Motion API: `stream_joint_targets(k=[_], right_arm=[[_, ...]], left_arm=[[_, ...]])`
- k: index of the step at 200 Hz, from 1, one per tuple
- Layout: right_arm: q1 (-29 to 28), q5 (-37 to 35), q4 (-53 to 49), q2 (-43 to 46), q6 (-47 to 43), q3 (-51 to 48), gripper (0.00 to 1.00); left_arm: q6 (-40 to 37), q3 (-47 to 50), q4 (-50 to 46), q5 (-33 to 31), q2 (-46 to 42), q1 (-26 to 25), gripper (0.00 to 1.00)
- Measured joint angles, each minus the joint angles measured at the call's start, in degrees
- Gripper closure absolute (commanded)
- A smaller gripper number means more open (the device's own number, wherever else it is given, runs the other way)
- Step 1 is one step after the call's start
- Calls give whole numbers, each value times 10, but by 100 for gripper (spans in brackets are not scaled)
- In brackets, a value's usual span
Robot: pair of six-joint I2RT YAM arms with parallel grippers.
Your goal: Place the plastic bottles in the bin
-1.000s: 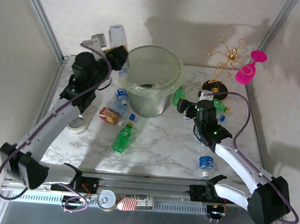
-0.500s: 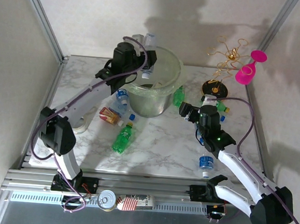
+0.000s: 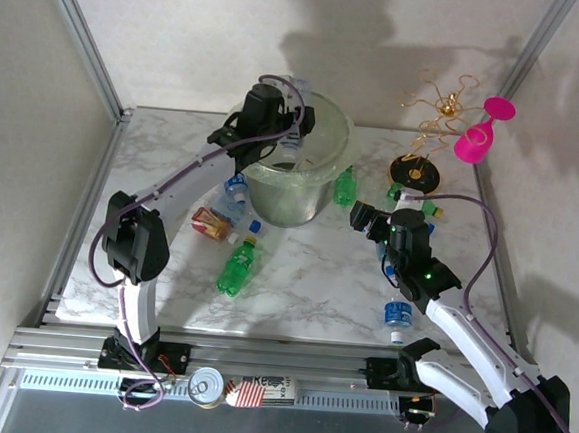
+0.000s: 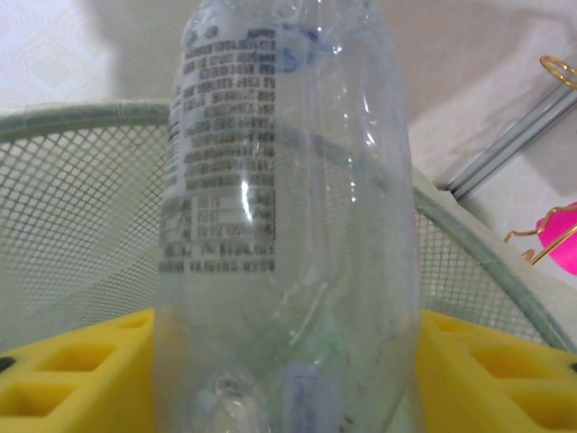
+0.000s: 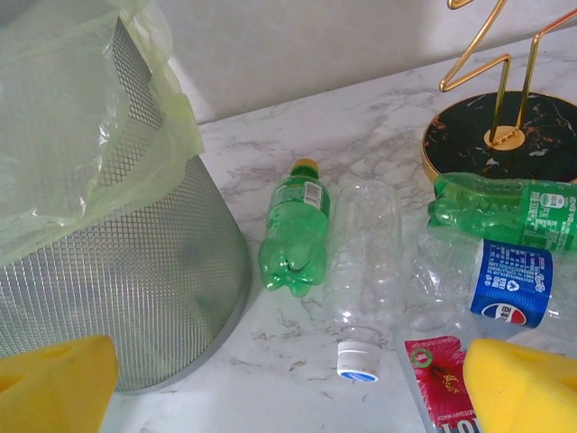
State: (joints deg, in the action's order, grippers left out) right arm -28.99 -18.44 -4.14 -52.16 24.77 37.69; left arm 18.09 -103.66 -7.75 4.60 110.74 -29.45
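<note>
Three green bottles [image 5: 295,236] | two clear bottles [image 5: 365,262] | left gripper [image 4: 288,370]: bottle [image 4: 288,180] between, hold unclear | right gripper [image 5: 288,388] released

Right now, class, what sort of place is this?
Likely a robotics lab test cell, not a home: two arms bolted at the edge of a table, metal frame posts against blank walls, bottles staged around a bin.

Beneath the right gripper [image 3: 362,218] and spreading out on every side of it lies a white tabletop [image 3: 304,288] veined with grey marble, closed off behind that gripper, at the near edge, by a metal rail [image 3: 288,363]. Beyond the left gripper [image 3: 291,141] rises a pale, faintly patterned back wall [image 3: 184,28] carrying soft grey shadows [image 3: 334,34]. A slanting aluminium post [image 3: 80,30] stands well off to its left and a second post [image 3: 537,45] well off to its right.
</note>
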Motion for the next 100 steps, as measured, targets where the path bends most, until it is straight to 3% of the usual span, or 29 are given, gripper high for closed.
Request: stream_joint_targets(k=[48, 100], right_arm=[[2, 0, -2, 0, 1, 0, 1], [2, 0, -2, 0, 1, 0, 1]], left_arm=[[-5, -2, -1, -10, 0, -1, 1], [-3, -2, -3, -14, -9, -5, 0]])
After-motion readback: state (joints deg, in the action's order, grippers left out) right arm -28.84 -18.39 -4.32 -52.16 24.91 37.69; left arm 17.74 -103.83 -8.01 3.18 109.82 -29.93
